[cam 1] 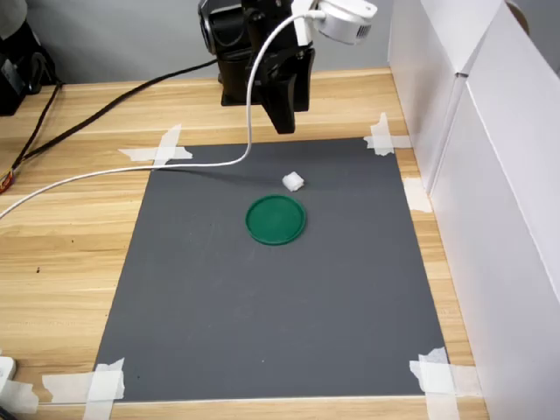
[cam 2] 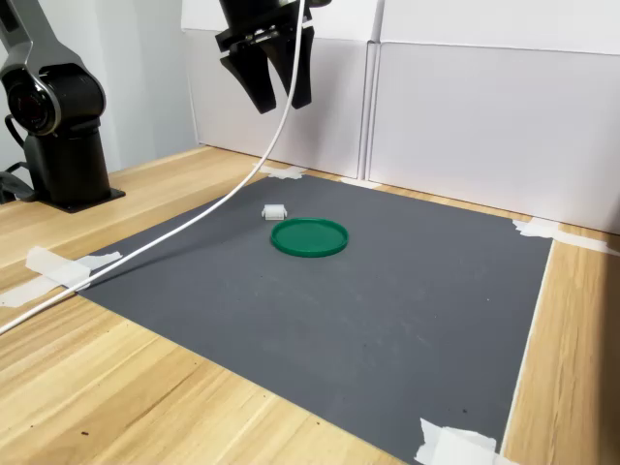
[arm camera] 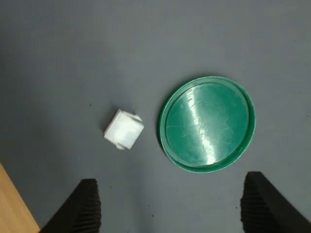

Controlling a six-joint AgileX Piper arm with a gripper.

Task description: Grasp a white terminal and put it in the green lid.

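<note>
Wrist view frames the gripper (arm camera: pixel 172 206) with its two dark fingers spread wide and nothing held between them. It is raised well above the grey mat (cam 1: pixel 262 306) in both exterior views. The white terminal (arm camera: pixel 124 129) is seen lying on the mat just beside the green lid (arm camera: pixel 207 124), not touching it. Because the block is tiny and so near the rim, the lid could be struck by a finger during descent, or the block knocked aside if the jaws are centred poorly.

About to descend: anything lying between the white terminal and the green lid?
Nothing. In the wrist view, only bare grey mat separates the white terminal from the green lid; they don't touch.
</note>
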